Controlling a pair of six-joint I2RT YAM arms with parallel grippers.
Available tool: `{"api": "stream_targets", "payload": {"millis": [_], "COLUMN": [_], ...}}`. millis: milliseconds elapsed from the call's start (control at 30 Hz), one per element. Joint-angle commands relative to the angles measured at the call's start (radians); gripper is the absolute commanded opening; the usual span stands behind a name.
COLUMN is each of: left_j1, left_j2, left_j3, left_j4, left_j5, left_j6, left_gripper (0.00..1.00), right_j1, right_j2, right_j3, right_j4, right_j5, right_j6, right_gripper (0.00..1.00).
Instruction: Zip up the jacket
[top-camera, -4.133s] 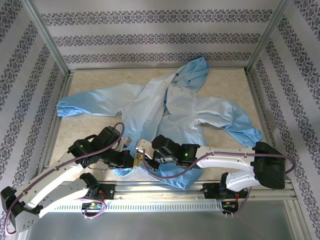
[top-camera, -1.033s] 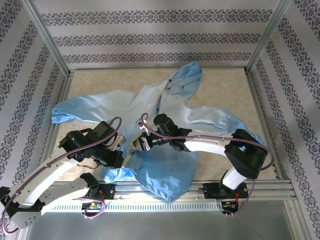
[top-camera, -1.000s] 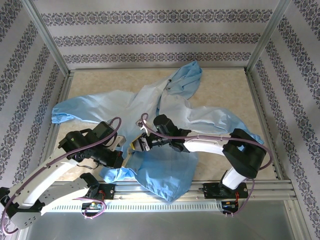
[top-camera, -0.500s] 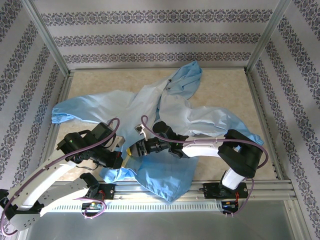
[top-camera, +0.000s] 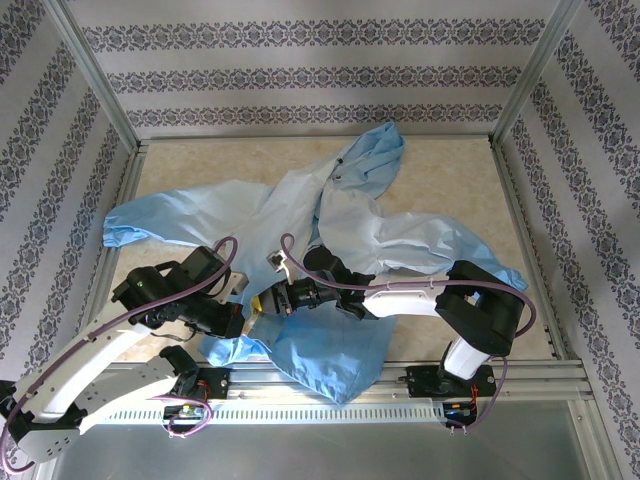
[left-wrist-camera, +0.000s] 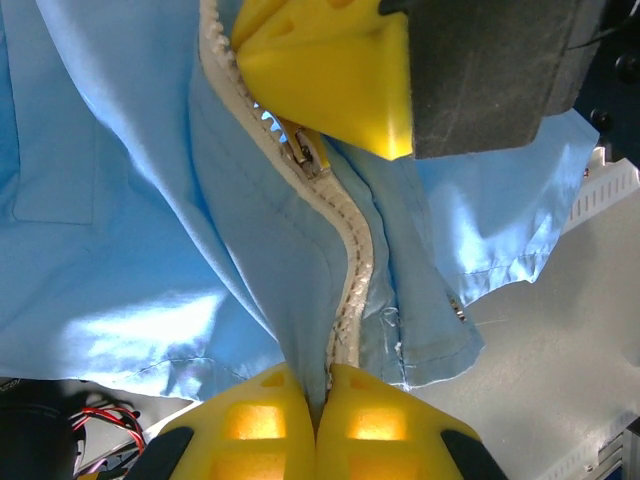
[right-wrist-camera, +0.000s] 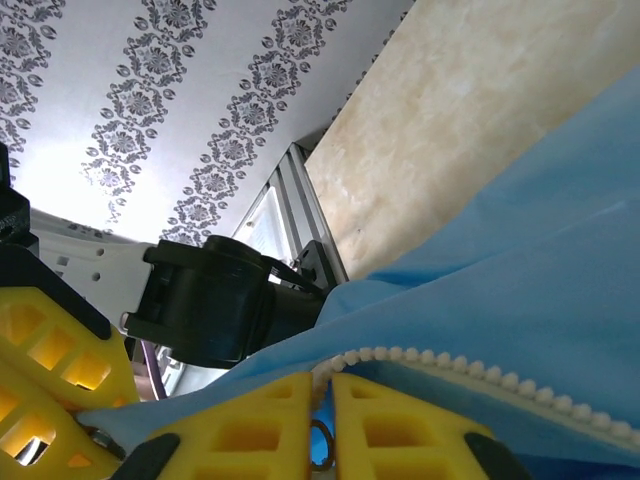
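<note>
Right gripper (top-camera: 268, 299), pinched shut on the zipper slider (left-wrist-camera: 308, 155), had eased back toward the left gripper (top-camera: 243, 318) clamping the hem of the jacket (top-camera: 300, 210) sprawled across the table (top-camera: 450, 180), so little zipper seemed closed.

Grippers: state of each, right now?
Left gripper: closed, pinching the jacket at the bottom of its zipper strip.
Right gripper: closed on the zipper pull.

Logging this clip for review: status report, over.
Left gripper shut on jacket hem. Right gripper shut on zipper slider; zipped only near hem. Nothing in the way.
</note>
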Motion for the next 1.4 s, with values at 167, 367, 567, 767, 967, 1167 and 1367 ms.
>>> {"api": "stream_targets", "payload": {"millis": [167, 367, 567, 767, 967, 1167, 1367], "left_j1": [-0.009, -0.009, -0.009, -0.009, -0.009, -0.009, -0.009], "left_j2": [-0.009, -0.009, -0.006, -0.006, -0.007, -0.005, -0.003], "left_j3": [-0.006, -0.008, -0.006, -0.005, -0.002, 0.002, 0.003], "left_j4": [0.011, 0.009, 0.012, 0.009, 0.006, 0.002, -0.002], "left_j5": [-0.025, -0.026, -0.025, -0.023, -0.027, -0.031, -0.031], "left_j6": [-0.005, -0.005, -0.005, -0.006, -0.006, -0.004, -0.003], "left_gripper": [0.00, 0.00, 0.00, 0.00, 0.00, 0.00, 0.00], "right_j1": [0.014, 0.021, 0.028, 0.036, 0.046, 0.051, 0.053], "right_j2": [-0.060, -0.073, -0.067, -0.040, -0.028, -0.002, -0.018], "right_j3": [0.000, -0.003, 0.002, 0.000, 0.004, 0.012, -0.002], "right_j4": [-0.018, -0.018, -0.026, -0.012, 0.001, 0.026, 0.032], "right_j5": [0.015, 0.009, 0.007, -0.006, -0.018, -0.042, -0.023], "right_j6": [-0.046, -0.058, -0.068, -0.059, -0.060, -0.053, -0.059], "right_gripper": [0.04, 0.00, 0.03, 0.10, 0.19, 0.21, 0.30]}}
